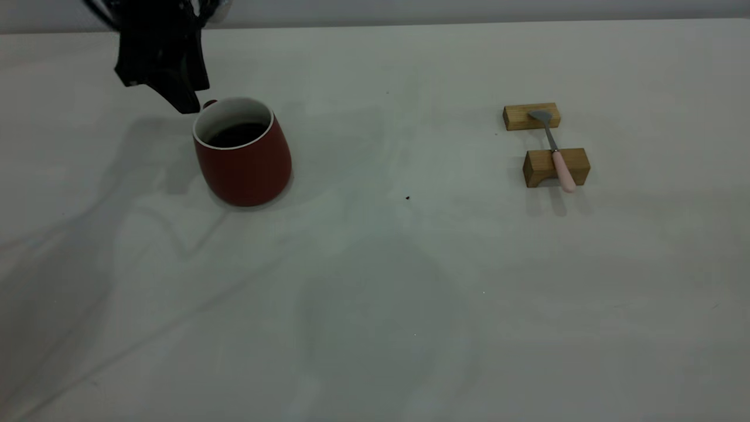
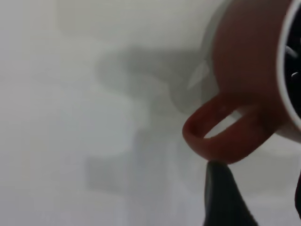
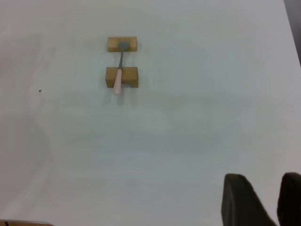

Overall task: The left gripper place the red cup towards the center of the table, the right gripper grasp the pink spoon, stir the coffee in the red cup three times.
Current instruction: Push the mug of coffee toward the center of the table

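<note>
The red cup (image 1: pixel 243 158) stands upright on the table (image 1: pixel 375 281) at the left, with dark coffee (image 1: pixel 237 133) inside. Its handle (image 2: pixel 225 134) points toward my left gripper (image 1: pixel 188 105), which hovers at the cup's far-left side. In the left wrist view that gripper (image 2: pixel 257 173) is open; one finger (image 2: pixel 221 197) sits just short of the handle loop and grips nothing. The pink spoon (image 1: pixel 556 153) lies across two wooden blocks at the right. My right gripper (image 3: pixel 264 181) is far from the spoon (image 3: pixel 118 79), narrowly open and empty, and is outside the exterior view.
Two tan wooden blocks carry the spoon: one under the bowl (image 1: pixel 518 117), one under the handle (image 1: pixel 542 167). A small dark speck (image 1: pixel 408 198) lies mid-table. Bare table spreads between the cup and the blocks and toward the front edge.
</note>
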{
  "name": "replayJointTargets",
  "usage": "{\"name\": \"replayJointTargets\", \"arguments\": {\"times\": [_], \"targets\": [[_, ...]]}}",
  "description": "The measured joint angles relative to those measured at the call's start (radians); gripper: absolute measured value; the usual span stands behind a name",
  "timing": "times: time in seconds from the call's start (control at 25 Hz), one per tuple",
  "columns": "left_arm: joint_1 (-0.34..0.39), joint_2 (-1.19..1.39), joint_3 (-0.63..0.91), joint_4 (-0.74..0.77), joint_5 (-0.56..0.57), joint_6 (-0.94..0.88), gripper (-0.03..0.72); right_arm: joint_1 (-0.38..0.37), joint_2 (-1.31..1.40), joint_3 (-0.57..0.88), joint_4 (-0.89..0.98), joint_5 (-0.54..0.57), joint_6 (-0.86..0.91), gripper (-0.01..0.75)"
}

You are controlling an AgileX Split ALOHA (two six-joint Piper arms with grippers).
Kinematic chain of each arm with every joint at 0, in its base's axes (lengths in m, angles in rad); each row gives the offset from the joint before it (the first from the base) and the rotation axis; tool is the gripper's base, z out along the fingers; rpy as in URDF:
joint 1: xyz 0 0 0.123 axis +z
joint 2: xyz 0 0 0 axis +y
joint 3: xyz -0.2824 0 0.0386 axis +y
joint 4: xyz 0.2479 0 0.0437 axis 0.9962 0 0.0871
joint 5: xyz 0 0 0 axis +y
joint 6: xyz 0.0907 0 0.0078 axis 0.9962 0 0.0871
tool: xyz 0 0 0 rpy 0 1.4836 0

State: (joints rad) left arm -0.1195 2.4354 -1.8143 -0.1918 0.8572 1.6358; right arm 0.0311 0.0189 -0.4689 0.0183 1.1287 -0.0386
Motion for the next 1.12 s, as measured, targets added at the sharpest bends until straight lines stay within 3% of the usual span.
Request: {"name": "replayJointTargets", "arguments": {"times": [0.36,1.12], "targets": [[0.000,0.008,-0.001,-0.097,-0.007,0.249,0.395,0.000,0.000,0.000,0.003,0.000,0.000,0.237],[0.000,0.046,-0.007,-0.121,0.085,0.248,0.392,0.000,0.000,0.000,0.004,0.000,0.000,0.237]]}}
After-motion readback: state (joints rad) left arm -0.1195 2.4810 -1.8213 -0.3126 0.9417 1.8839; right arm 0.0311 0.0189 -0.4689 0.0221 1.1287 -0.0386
